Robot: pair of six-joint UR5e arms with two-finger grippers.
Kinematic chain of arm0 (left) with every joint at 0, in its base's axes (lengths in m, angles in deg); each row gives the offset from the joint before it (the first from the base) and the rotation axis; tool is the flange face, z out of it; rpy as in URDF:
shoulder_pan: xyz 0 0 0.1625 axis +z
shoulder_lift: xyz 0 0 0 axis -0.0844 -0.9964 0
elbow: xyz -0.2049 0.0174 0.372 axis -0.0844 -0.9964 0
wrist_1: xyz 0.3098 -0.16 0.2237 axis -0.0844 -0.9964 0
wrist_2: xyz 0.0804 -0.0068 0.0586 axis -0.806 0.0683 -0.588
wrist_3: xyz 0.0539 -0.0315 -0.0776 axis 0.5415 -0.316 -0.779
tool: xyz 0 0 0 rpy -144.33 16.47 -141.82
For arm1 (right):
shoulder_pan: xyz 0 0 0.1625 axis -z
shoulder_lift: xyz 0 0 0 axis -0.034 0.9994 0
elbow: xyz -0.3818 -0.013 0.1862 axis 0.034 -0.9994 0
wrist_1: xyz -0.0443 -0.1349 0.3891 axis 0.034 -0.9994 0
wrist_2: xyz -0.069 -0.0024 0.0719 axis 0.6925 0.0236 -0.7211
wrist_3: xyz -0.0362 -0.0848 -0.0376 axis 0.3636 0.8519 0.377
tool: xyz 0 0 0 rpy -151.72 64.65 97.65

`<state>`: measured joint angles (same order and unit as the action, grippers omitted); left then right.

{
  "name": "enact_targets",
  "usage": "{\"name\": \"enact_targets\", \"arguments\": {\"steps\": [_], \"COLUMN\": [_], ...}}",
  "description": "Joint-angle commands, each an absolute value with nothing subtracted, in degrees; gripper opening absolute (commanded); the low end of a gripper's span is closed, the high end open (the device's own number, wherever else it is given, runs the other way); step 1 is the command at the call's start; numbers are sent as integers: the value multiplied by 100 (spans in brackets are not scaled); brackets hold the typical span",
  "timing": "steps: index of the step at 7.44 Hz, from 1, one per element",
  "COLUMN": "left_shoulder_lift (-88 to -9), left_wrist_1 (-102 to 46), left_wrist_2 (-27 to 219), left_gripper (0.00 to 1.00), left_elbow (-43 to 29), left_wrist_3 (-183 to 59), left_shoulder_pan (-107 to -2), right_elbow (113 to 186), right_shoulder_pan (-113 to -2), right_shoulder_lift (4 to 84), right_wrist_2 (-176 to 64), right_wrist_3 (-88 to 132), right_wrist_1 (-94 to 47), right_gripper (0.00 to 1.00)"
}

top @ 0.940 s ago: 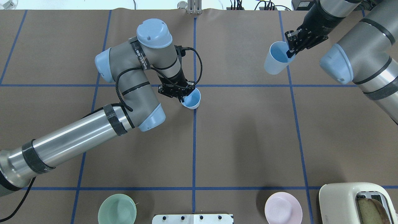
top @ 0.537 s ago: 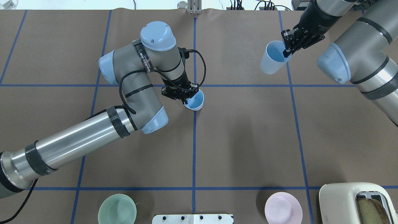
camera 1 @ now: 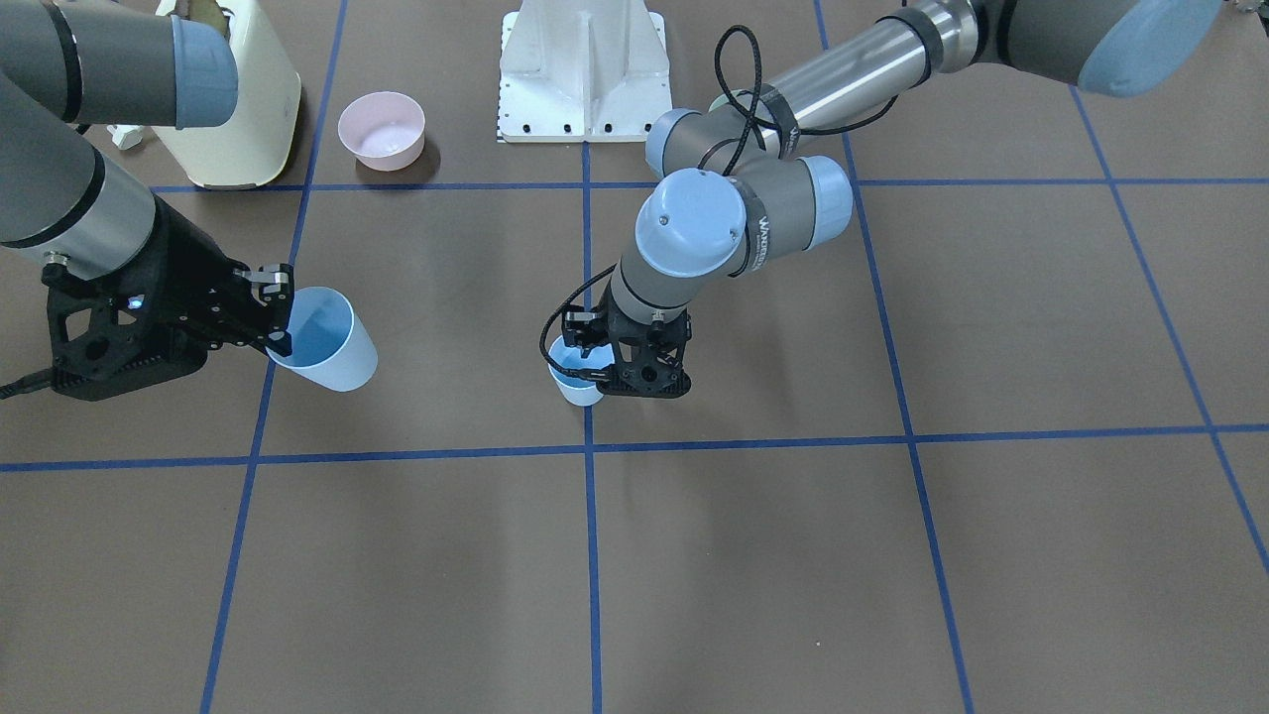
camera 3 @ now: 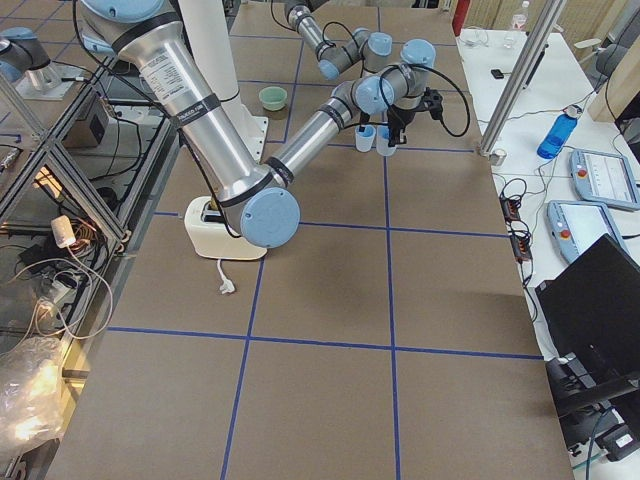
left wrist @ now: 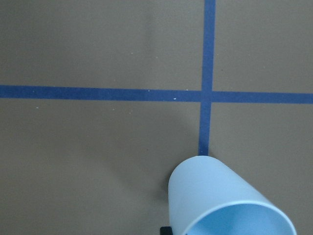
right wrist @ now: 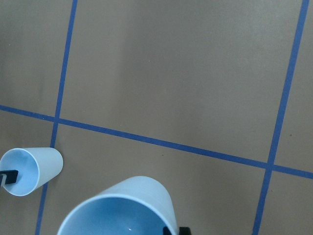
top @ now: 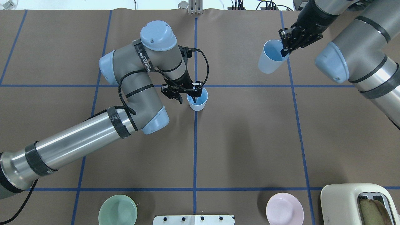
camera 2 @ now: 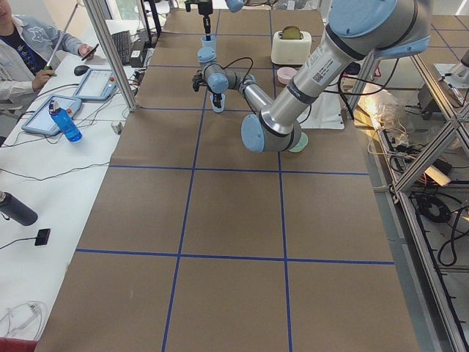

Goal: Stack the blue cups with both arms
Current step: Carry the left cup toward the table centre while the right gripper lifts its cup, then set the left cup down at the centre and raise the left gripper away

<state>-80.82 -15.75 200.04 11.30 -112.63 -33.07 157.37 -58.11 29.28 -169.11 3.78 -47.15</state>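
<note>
Step in hand, as judged: only the right gripper still holds its cup and the transfer leg is underway; nesting is not yet done.

The left gripper [top: 187,98] is letting go of the wall of the first blue cup [top: 197,101], one finger inside the mouth and one outside. This cup is sitting upright, mouth up, at centre frame in the overhead view, just below the crossing of the blue tape lines [top: 195,86]. Its base is resting on the table [top: 250,140].

The right gripper [top: 285,50] is clamping the rim of the second blue cup [top: 269,59], at upper right of the overhead view. That cup is hanging tilted and clear of the table, base pointing toward lower left.

The two cups are sitting well apart.

Next move, as judged: the right arm needs to bring its cup over the centre cup, level it upright, line up base with mouth, and lower it in. The left finger inside the mouth is likely obstructing entry.
</note>
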Motion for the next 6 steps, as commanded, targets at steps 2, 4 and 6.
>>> {"name": "enact_targets", "arguments": {"steps": [2, 4, 6], "left_shoulder_lift": [-8026, -7711, -7352], "left_wrist_1": [-1540, -1531, -1522], "left_wrist_2": [20618, 20989, 21473], "left_gripper": [98, 98, 98], "left_elbow": [954, 726, 586], "left_wrist_3": [-11208, -10744, -10348], "left_shoulder_pan": [-3873, -4286, -4848], "right_elbow": [15452, 15206, 14715], "right_shoulder_pan": [-5642, -5449, -5055], "right_shoulder_lift": [2327, 2132, 1807], "right_wrist_2": [-16928, -16894, -16745], "right_wrist_3": [-202, -231, -527], "right_wrist_1": [-4698, -4628, -4043], "right_gripper": [14, 14, 14]}}
